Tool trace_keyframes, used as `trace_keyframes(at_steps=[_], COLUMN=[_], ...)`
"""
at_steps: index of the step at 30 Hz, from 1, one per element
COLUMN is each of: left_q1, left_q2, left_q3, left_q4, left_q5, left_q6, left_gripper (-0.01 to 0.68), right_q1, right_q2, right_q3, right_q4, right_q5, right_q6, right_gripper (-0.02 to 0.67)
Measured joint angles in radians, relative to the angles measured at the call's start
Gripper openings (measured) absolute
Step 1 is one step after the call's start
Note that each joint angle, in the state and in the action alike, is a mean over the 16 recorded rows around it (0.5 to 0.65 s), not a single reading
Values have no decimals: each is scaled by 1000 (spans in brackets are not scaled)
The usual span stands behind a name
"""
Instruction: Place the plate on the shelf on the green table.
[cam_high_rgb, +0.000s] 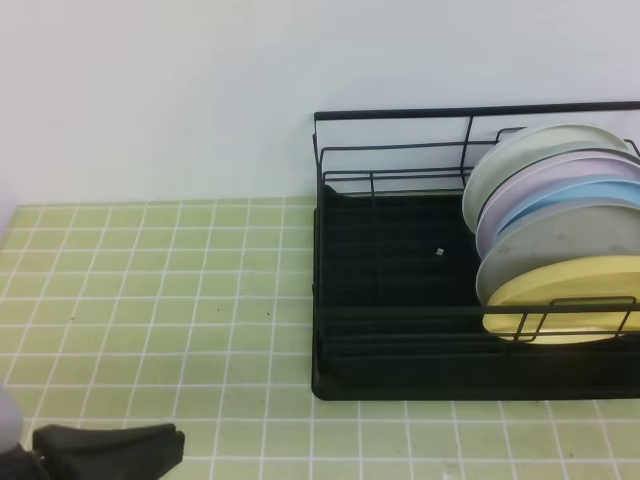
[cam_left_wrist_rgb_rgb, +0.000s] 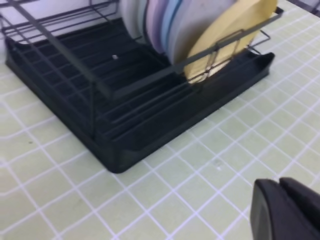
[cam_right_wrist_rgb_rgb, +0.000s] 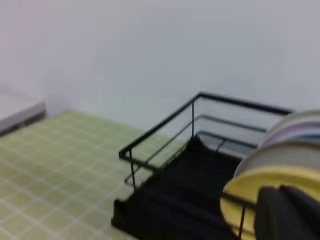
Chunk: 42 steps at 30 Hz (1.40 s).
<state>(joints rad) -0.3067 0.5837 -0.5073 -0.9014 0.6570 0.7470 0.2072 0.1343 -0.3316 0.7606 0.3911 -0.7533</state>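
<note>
The pale-yellow plate (cam_high_rgb: 565, 285) (cam_left_wrist_rgb_rgb: 235, 30) (cam_right_wrist_rgb_rgb: 260, 182) stands on edge at the front of a row of plates in the black wire shelf (cam_high_rgb: 390, 260) (cam_left_wrist_rgb_rgb: 125, 125) (cam_right_wrist_rgb_rgb: 165, 200), which rests on the green table (cam_high_rgb: 150, 300). My left gripper (cam_high_rgb: 175, 440) (cam_left_wrist_rgb_rgb: 282, 200) lies low at the near left over the tiles, far from the shelf, shut and empty. In the right wrist view my right gripper (cam_right_wrist_rgb_rgb: 280, 200) shows as dark fingers pressed together just in front of the yellow plate, with nothing between them. The high view does not show the right gripper.
Behind the yellow plate stand a grey plate (cam_high_rgb: 560, 240), a light-blue plate (cam_high_rgb: 590, 195), a lilac plate (cam_high_rgb: 560, 175) and a white plate (cam_high_rgb: 530, 150). The shelf's left half holds no plates. A pale wall rises behind the table.
</note>
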Motion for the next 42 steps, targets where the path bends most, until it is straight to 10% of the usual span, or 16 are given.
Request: trace_keyframes(at_steps=[27, 42], left_q1=[0, 2], left_q2=[-12, -142], left_q3=[17, 85], left_q4=[-17, 709], left_q5=[-68, -249], left_q6=[-26, -812], left_gripper=[-1, -2], right_q1=[0, 0], right_q2=[-17, -17], right_q3=[105, 105], right_q4=[-1, -1], right_q5=[38, 39], right_q6=[0, 0], right_gripper=[-2, -2])
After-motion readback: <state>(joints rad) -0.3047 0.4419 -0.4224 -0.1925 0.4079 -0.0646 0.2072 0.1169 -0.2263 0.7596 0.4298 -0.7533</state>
